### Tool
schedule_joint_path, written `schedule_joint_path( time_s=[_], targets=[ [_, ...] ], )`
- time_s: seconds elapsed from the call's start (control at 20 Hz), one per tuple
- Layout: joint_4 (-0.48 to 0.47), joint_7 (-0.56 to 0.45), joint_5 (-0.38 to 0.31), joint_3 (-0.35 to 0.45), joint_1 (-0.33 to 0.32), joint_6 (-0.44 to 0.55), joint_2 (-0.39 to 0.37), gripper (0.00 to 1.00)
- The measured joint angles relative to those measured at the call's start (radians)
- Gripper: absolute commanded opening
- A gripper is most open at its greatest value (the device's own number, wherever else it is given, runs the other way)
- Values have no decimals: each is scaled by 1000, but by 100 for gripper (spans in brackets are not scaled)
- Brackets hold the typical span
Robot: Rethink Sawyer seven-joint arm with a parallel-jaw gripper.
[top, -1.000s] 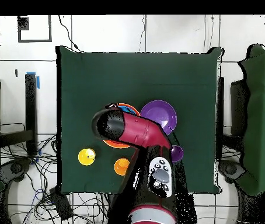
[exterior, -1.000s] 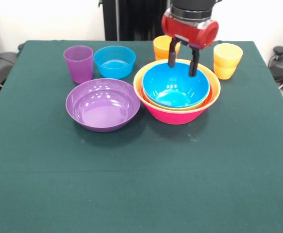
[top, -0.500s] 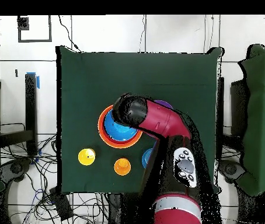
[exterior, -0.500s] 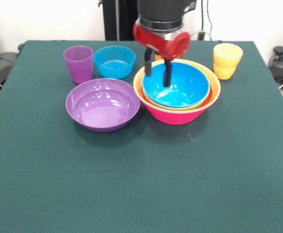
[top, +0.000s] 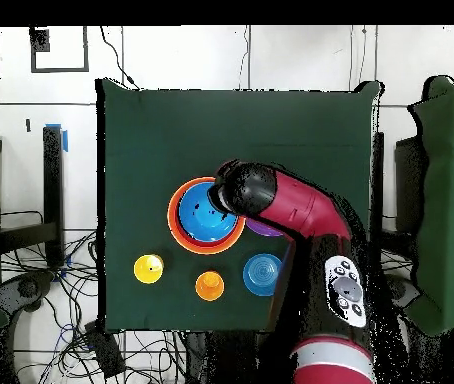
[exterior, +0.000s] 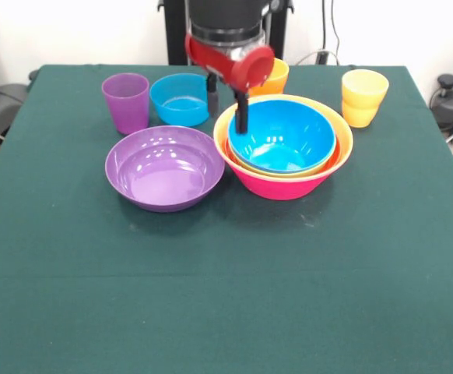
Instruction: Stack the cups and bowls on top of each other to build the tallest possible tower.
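Front view: the claw (exterior: 226, 105) hangs spread and empty, 1 finger (exterior: 241, 114) over the left rim of the tower (exterior: 283, 175), the other over the gap toward the small blue bowl (exterior: 183, 99). The tower, a blue bowl inside orange inside pink, sits just right of the claw. The purple bowl (exterior: 164, 167) lies below and left of it, the purple cup (exterior: 126, 102) further left. The orange cup (exterior: 273, 76) shows partly behind the arm; the yellow cup (exterior: 363, 97) stands well right. The green worktop (exterior: 226, 288) in front is open.

Overhead view: the arm (top: 301, 215) hides the claw and most of the purple bowl (top: 262, 229). The small blue bowl (top: 263, 274), orange cup (top: 209, 286) and yellow cup (top: 148, 268) show near the worktop's edge.
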Motion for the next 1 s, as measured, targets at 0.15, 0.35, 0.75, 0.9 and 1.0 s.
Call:
schedule_joint_path(
  time_s=[0.15,0.35,0.75,0.9,1.0],
  targets=[
    [0,0,-6,7,0,87,-47,100],
    [0,0,-6,21,-3,156,-97,100],
    [0,0,-34,84,-72,84,-97,100],
    [-1,0,-70,107,-116,35,-71,100],
    [-2,0,-110,119,-147,12,-44,100]
  ],
)
